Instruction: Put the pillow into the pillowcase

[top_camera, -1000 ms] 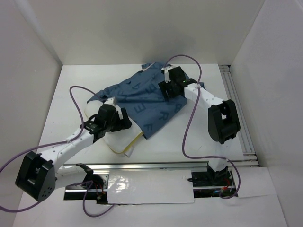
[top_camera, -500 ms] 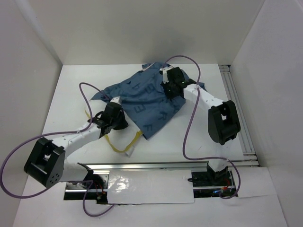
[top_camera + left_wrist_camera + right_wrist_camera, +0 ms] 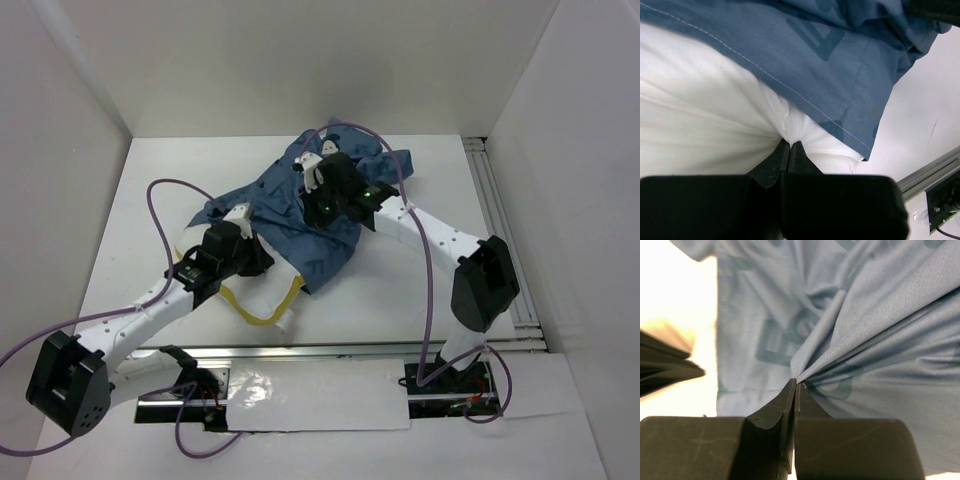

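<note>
The pillowcase (image 3: 325, 245) lies bunched at the centre of the overhead view on the white desk (image 3: 380, 290). Its lower left edge is draped over the pillow (image 3: 262, 292), whose white corner and yellow piping stick out toward the lower left. The left tool (image 3: 789, 144) has its fingers pressed together on a pinch of the pillow's white cloth, just below the case's stitched hem. The right tool (image 3: 795, 384) is clamped on a gathered fold of the blue pillowcase, in the upper centre of the overhead view.
</note>
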Tool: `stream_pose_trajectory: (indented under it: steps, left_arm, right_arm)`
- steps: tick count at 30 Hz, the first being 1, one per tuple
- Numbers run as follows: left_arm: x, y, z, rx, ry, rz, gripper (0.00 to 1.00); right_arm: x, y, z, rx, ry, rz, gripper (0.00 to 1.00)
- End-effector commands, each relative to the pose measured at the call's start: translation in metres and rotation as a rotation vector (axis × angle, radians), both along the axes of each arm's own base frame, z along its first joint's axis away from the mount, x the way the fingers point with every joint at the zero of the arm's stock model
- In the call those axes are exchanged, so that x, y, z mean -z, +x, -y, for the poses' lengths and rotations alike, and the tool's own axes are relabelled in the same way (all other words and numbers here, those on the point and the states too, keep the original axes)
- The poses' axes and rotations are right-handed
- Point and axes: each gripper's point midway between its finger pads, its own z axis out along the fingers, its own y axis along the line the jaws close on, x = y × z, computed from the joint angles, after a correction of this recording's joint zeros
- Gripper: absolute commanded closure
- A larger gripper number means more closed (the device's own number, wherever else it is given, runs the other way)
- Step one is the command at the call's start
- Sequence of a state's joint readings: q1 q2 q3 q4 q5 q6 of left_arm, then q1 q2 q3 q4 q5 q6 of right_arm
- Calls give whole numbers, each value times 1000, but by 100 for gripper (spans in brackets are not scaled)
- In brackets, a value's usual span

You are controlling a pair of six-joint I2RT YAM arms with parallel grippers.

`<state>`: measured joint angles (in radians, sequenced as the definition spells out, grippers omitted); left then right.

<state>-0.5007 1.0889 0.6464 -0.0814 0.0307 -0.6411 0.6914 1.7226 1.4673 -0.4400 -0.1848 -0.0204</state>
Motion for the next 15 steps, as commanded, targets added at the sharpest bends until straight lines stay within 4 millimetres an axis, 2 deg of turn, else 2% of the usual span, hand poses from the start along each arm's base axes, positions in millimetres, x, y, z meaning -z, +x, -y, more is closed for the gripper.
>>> stream_pose_trajectory:
  steps: [1,2,3,4,6,7,8,10,11,12,13,14,15]
  left_arm:
    - [-116,26,35,74,-229,341,100]
    - [-126,28,31,52,-233,369,100]
    - [-129,27,28,40,-231,374,100]
    - [-128,28,23,9,-227,368,100]
    - [-121,26,18,-22,-230,355,100]
    - [-121,27,17,-34,-234,352,100]
    - [-116,28,14,-57,-232,341,100]
    - [-121,31,12,-90,-254,339,100]
    - [-125,33,13,-106,-266,331,100]
    - [-131,36,11,-118,-268,344,100]
    - [-137,36,12,-123,-285,347,100]
    - [-139,40,10,-140,-281,352,100]
    - [-145,43,8,-159,-282,367,100]
  right_arm:
    - [-50,-45,-43,-165,228,-53,100]
    - [-49,-31,-34,-86,216,-46,100]
    - [-43,-18,-22,-15,198,-40,86]
    - [-39,3,-3,126,159,-14,83]
    - [-32,30,28,281,109,-2,83]
    - [-29,40,42,348,86,-2,79]
    - [-26,47,54,411,67,-11,69]
    - [-29,58,81,488,36,-1,54]
    - [-41,52,84,488,55,17,32]
    - [-46,49,93,504,59,29,17]
    - [-42,43,99,512,61,38,5]
    - [-46,36,103,511,78,56,0]
    - [-74,25,112,521,132,118,0]
